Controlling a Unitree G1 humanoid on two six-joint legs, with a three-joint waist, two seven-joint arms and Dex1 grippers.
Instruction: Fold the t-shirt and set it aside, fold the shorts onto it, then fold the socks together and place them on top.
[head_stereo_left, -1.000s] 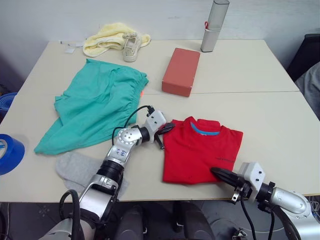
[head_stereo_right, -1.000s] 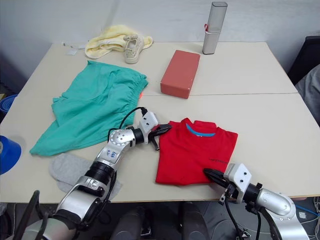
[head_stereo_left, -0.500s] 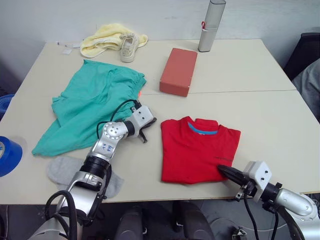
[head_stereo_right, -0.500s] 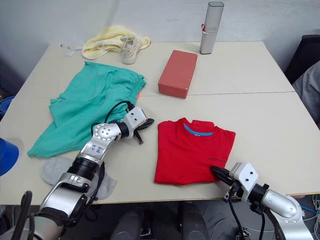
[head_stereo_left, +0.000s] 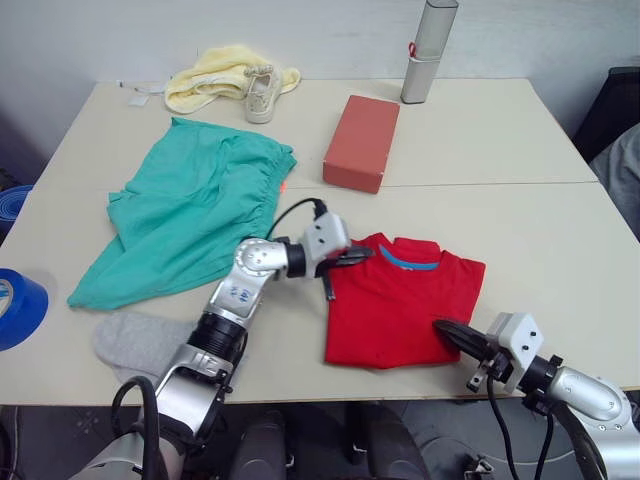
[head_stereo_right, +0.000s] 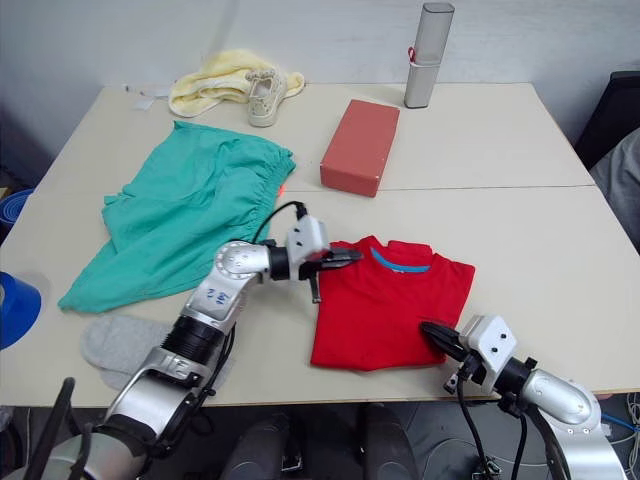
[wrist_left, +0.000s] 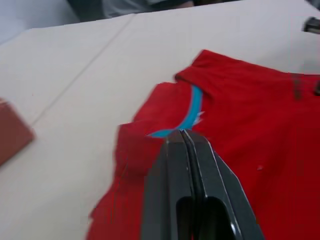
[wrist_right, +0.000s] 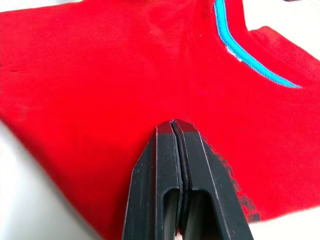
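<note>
Beige bench (head_stereo_left: 560, 240) carries the folded t-shirt (head_stereo_left: 400, 300); both pincers, left (head_stereo_left: 352, 256) and right (head_stereo_left: 447, 330), are closed and empty at its edges. Judging by this, setting it aside comes next, then the shorts (head_stereo_left: 190, 220).

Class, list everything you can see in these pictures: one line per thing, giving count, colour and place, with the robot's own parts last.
t-shirt: 1, red, folded, front middle
shorts: 1, teal, left
socks: grey, front left edge
box: 1, brick-red, middle back
towel: 1, pale yellow, back left
sneaker: 1, beige, on towel
case: 1, silver, upright, back
tape roll: 1, blue, on table, front left
table: beige
left gripper: fingers shut, at t-shirt's collar corner
right gripper: fingers shut, at t-shirt's near corner
</note>
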